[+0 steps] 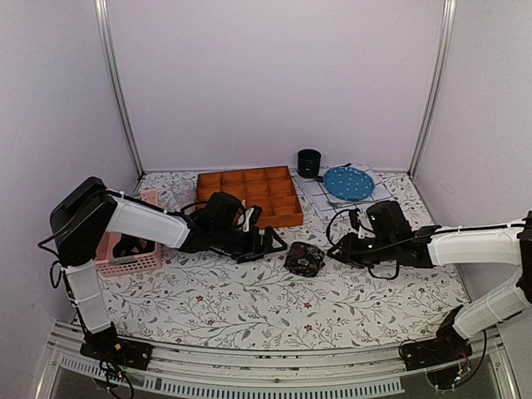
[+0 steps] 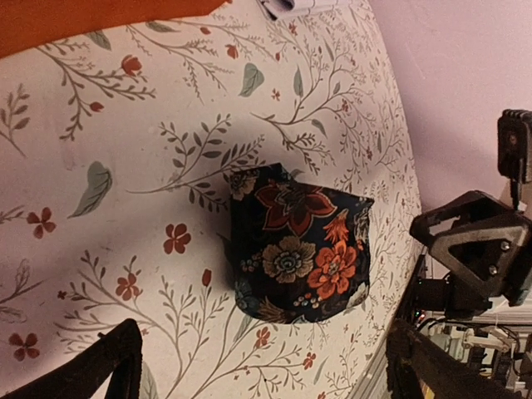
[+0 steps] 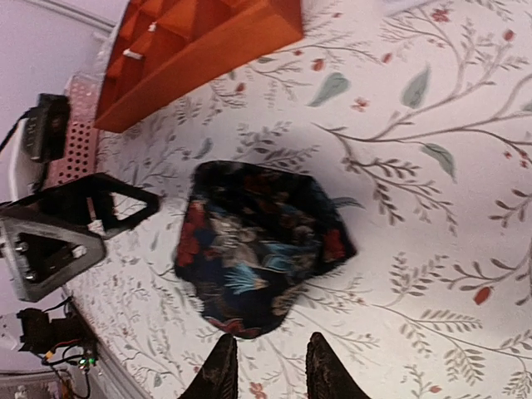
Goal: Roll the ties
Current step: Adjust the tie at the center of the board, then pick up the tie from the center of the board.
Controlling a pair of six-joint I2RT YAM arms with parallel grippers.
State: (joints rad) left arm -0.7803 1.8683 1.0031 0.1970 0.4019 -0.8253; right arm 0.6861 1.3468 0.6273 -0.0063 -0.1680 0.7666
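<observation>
One of the ties [image 1: 304, 258] lies rolled into a compact bundle on the flowered tablecloth, between my two grippers; its fabric is dark with red, orange and pale flowers. In the left wrist view the rolled tie [image 2: 299, 245] lies beyond my left gripper [image 2: 262, 366], whose jaws stand wide apart and touch nothing. My left gripper [image 1: 274, 243] sits just left of the bundle. My right gripper [image 1: 332, 249] sits just right of it. In the right wrist view the tie [image 3: 262, 245] lies just past my right gripper [image 3: 270, 362], which is narrowly open and empty.
An orange compartment tray [image 1: 249, 195] stands behind the left arm, and a pink basket [image 1: 129, 249] at the far left. A black cup [image 1: 309, 162] and a blue dotted plate [image 1: 347, 183] are at the back right.
</observation>
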